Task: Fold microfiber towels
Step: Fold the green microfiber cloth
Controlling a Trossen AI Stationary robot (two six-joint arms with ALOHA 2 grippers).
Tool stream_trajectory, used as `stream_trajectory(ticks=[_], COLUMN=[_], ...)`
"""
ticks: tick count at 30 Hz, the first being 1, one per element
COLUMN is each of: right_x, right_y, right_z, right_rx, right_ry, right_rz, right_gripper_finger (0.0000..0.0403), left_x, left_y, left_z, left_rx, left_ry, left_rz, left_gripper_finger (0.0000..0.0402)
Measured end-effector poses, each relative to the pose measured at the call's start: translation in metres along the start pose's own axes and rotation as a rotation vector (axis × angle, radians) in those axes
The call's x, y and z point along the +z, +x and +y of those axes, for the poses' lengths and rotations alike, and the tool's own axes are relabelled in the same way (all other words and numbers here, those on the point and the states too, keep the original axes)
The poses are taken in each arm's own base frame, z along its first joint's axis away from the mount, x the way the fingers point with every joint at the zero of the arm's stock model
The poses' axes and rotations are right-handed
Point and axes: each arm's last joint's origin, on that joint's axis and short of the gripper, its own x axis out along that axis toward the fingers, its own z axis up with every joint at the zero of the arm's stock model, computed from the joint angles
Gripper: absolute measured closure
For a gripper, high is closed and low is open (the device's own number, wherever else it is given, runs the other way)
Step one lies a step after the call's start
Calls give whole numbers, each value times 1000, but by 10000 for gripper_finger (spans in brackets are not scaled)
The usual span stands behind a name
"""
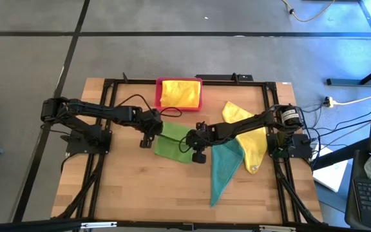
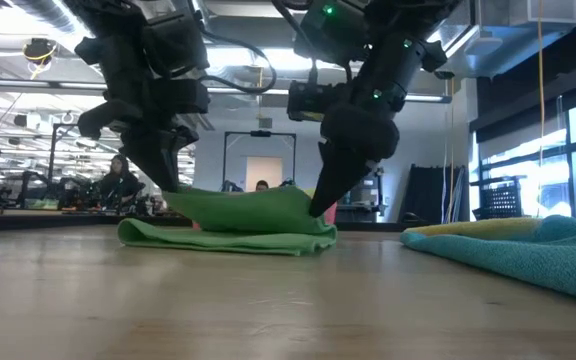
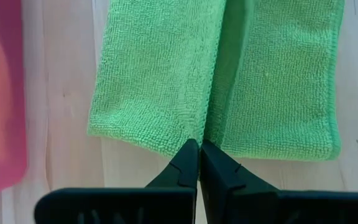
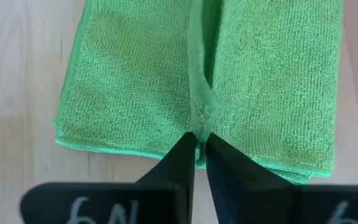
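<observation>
You have the folded towel (image 1: 174, 142) at the table's (image 1: 134, 193) centre, with the left gripper (image 1: 152, 132) at its 9 o'clock edge and the right gripper (image 1: 196, 143) at its 3 o'clock edge, each pinching a fold of it. At 12 o'clock from it sits the tray (image 1: 159, 96) near the far edge, holding a towel in the tray (image 1: 180, 93). At 3 o'clock, under the right arm, two more towels (image 1: 250, 138) lie overlapping, with the teal one reaching toward 5 o'clock.
</observation>
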Motion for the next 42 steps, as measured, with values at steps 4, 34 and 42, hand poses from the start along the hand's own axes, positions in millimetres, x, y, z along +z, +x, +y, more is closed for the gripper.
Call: stream_trajectory(ticks=[4,34,42], right_x=[2,6,6], right_y=[0,-24,-23], right_z=[-1,21,28], right_rx=[0,100,205], right_ry=[5,-11,21], right_rz=[-15,-68,-59], right_gripper_finger=[352,385,390], left_x=[0,6,-1], left_y=[0,-20,-9], left_z=[0,-36,-46], left_rx=[4,-70,-92], left_ry=[0,23,98], left_rz=[-1,-70,-17], left_gripper_finger=[401,401,401])
